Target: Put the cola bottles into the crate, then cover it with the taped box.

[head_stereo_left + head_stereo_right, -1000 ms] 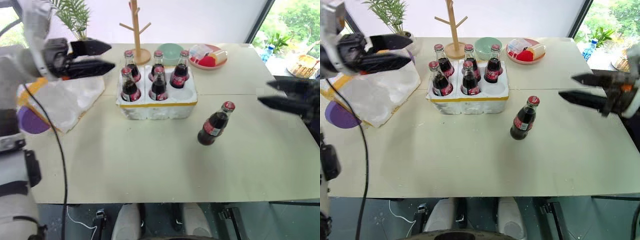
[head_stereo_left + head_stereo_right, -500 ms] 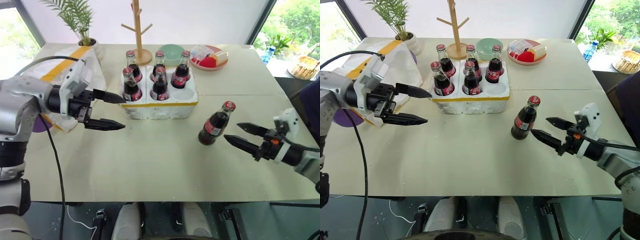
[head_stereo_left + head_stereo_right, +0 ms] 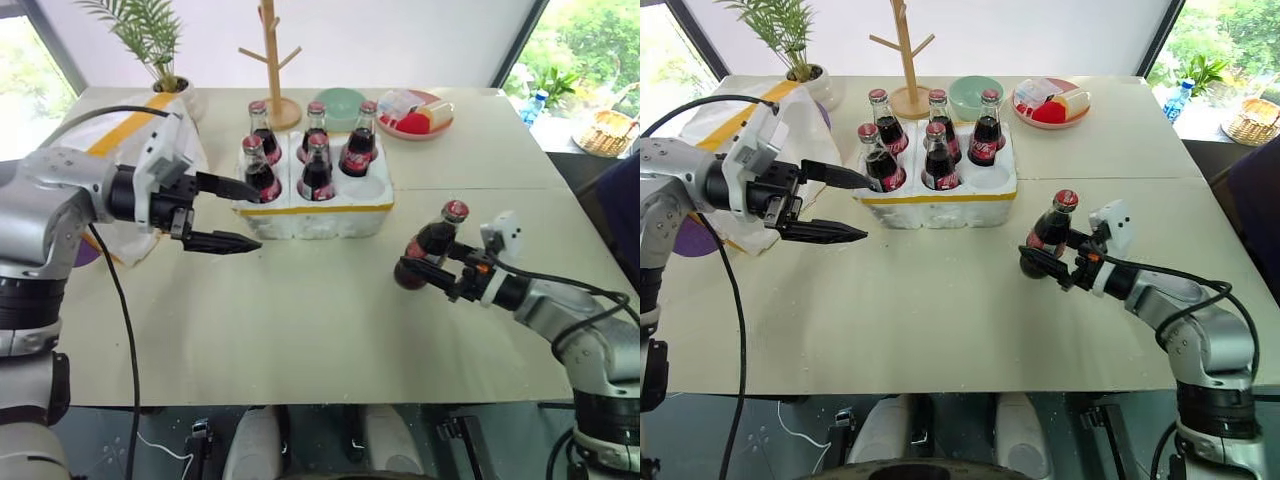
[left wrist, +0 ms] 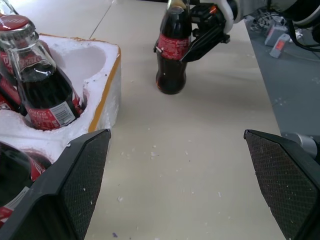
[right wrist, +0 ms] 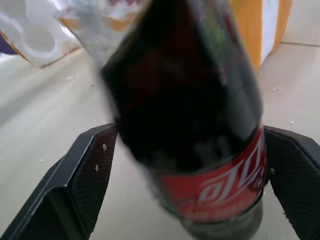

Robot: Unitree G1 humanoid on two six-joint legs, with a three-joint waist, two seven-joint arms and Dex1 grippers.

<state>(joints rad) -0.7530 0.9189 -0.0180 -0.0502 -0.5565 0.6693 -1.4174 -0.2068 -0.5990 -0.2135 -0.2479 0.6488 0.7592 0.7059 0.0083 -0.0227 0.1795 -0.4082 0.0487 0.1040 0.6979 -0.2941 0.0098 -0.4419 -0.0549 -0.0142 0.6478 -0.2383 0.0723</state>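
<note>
Fingers of the right hand (image 3: 1045, 262) stand spread around the last cola bottle (image 3: 1049, 233), at four o'clock from the crate (image 3: 936, 200), positioned for grasping; left hand (image 3: 840, 205) spread, empty.

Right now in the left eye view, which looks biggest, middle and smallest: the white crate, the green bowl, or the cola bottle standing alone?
1. The crate, clearly biggest.
2. The lone cola bottle.
3. The green bowl, which sits farther back, so nearness makes its place against the bottle unsure.
</note>
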